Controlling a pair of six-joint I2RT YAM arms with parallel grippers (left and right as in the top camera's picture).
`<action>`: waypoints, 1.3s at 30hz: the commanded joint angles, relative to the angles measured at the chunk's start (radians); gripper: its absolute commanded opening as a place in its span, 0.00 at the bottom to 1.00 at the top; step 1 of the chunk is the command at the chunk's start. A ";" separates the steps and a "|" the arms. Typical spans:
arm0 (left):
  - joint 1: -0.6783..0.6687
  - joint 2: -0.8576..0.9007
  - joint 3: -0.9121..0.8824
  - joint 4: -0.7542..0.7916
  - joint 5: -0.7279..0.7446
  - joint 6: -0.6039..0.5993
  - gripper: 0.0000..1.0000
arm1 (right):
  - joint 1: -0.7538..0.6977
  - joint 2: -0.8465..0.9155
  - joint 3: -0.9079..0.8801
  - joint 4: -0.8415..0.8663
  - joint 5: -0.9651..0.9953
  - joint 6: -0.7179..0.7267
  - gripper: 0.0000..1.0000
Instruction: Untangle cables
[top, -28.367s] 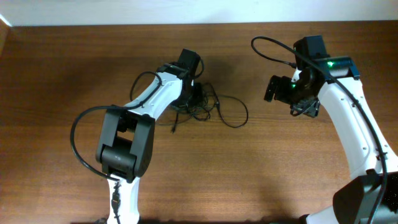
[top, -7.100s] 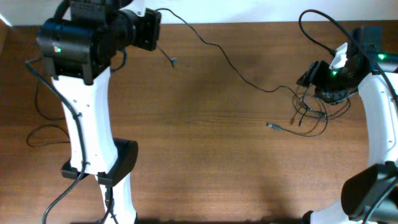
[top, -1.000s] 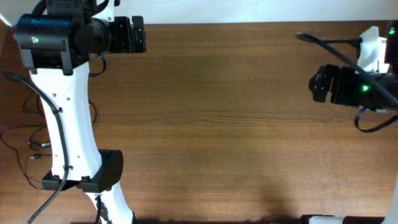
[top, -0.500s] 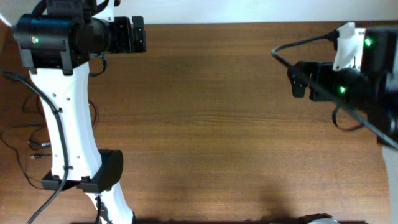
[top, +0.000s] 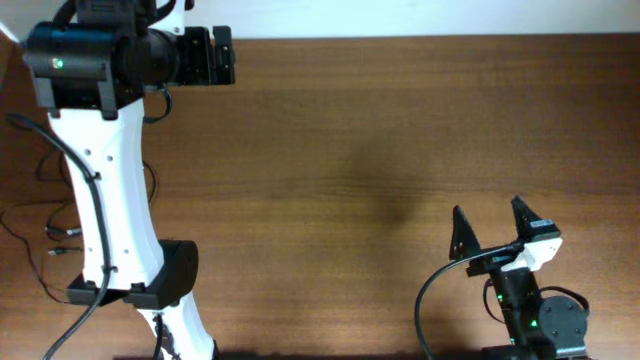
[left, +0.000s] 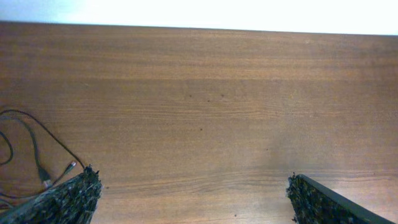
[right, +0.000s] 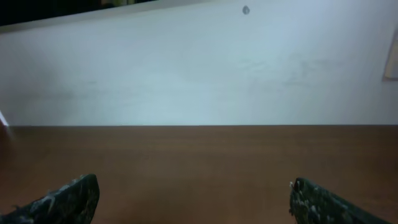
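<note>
The black two-fingered left claw (top: 222, 56) is spread wide, and there is nothing between its jaws. In the left wrist view only its two dark rough fingertips (left: 67, 198) show at the bottom corners. Between them is the bare brown wooden table (left: 205, 124). The thin black cables (left: 38, 152) with small plug ends lie on the table at the lower left edge of this view, just beside the left fingertip. They are loose there, not in the grip. One small plug points toward the fingertip, but I cannot tell if it touches it.

In the overhead view the cables (top: 55, 232) are at the far left edge of the table, beside the white left arm (top: 100, 170) with black joints, and well apart from the right side.

The black right claw (top: 490, 228) is also spread wide and empty. It points up from the near right part of the table, above the right arm's black base (top: 535, 320). In the right wrist view its fingertips (right: 65, 198) frame the far table edge and a plain white wall (right: 199, 68). No cable shows in this view.
</note>
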 joint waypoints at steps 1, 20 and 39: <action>-0.003 0.006 -0.001 -0.001 0.010 0.012 0.99 | -0.007 -0.069 -0.072 0.016 0.079 -0.002 0.99; -0.003 0.006 -0.001 -0.001 0.010 0.012 0.99 | -0.007 -0.135 -0.200 -0.044 0.102 -0.002 0.99; -0.014 -1.262 -1.955 1.341 0.010 0.198 0.99 | -0.007 -0.135 -0.200 -0.044 0.101 -0.002 0.98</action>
